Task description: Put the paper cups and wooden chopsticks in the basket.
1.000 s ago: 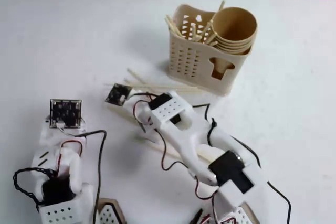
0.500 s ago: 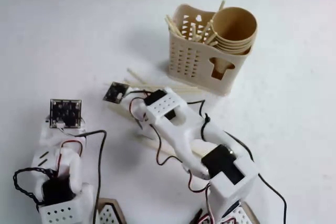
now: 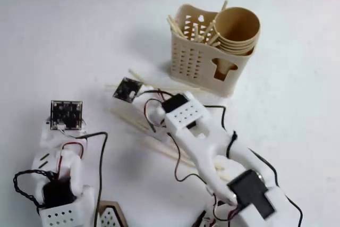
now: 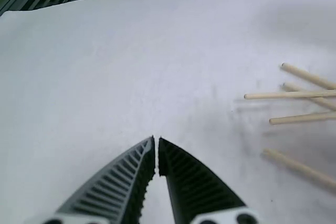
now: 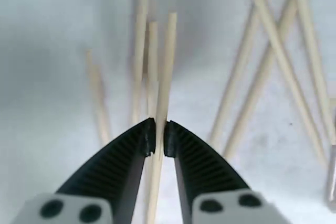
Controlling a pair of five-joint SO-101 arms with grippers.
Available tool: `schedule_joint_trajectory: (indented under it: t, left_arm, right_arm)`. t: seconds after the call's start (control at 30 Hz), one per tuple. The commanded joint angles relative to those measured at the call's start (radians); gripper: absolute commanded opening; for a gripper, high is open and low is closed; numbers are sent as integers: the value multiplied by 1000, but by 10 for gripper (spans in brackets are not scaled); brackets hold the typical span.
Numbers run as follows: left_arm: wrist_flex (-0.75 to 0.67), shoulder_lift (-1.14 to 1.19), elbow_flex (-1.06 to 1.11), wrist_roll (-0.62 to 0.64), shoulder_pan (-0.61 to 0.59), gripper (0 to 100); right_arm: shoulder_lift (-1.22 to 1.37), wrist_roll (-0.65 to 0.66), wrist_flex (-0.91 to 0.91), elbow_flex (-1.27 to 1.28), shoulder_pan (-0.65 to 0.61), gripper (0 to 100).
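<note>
A cream slotted basket [image 3: 199, 59] stands at the back of the table. It holds a stack of paper cups [image 3: 237, 27] and several wooden chopsticks [image 3: 179, 26]. More chopsticks [image 3: 139, 80] lie loose on the table in front of it. My right arm [image 3: 183, 114] reaches over that loose pile. In the right wrist view, the right gripper [image 5: 160, 130] is shut on one chopstick [image 5: 167, 61], which sticks out past its tips. The left arm [image 3: 59, 155] stays at the near left, and the left gripper [image 4: 156, 141] is shut with nothing in it.
Loose chopsticks [image 4: 300, 95] lie off to one side of the left gripper, apart from it. Others [image 5: 273, 61] lie crossed on the table around the held one. Black cables [image 3: 101, 147] trail from both arms. White table [image 3: 69, 41] stretches to the left of the basket.
The right arm first swung a little left, then back right and toward the basket. The left arm has not moved.
</note>
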Motion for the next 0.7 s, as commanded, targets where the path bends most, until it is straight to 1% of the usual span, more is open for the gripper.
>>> schedule_joint_trajectory:
  t: [0.0,0.17,0.3,0.4,0.57,0.67]
  left_arm:
    - [-43,-8,-3,5,-8,42]
    - [-43,-8,-3,5,-8,42]
    - [-46,-8,-3,5,-8,42]
    - [-46,-8,-3,5,-8,42]
    - [-44,-8,-3,5,-8,42]
    - [-44,-8,-3,5,-8,42]
  right_arm:
    - [-97,-8,-18,0,15,21]
    - [-111,-9,-19,8,-2,21]
    - [-54,-8,-39,20,-59,30]
    - [5,-8,-39,17,-91,107]
    - [65,0,-38,17,-96,245]
    - [104,0,-38,18,-96,269]
